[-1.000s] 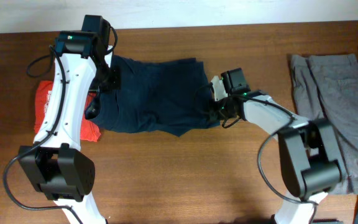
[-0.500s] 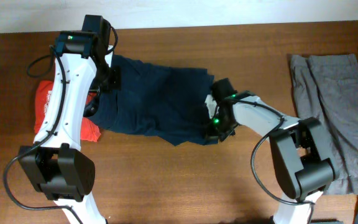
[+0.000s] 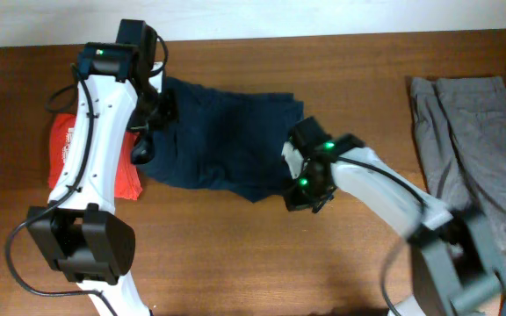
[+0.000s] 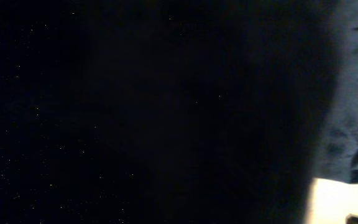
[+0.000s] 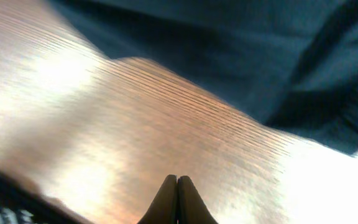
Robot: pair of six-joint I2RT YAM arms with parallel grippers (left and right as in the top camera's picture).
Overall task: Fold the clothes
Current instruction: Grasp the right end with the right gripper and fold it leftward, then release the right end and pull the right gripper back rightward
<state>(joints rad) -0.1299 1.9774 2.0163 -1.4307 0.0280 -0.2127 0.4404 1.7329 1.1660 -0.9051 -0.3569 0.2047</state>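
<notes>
Since the navy shorts (image 3: 222, 145) are limp, light cloth that will likely sag and bunch rather than hold a shape, take them by a hem or corner, ideally two at once. Most of their cloth, at least, lies crumpled on the table (image 3: 235, 263). Your left gripper (image 3: 145, 136) sits over their left end; its wrist view shows only dark fabric, so you cannot tell whether cloth is pinched. Your right gripper (image 5: 177, 198) hangs just off their lower right edge over bare wood, fingers pressed together, empty. A red T-shirt (image 3: 64, 145) lies just left of them, grey shorts (image 3: 473, 132) well to their right. No containers show.
</notes>
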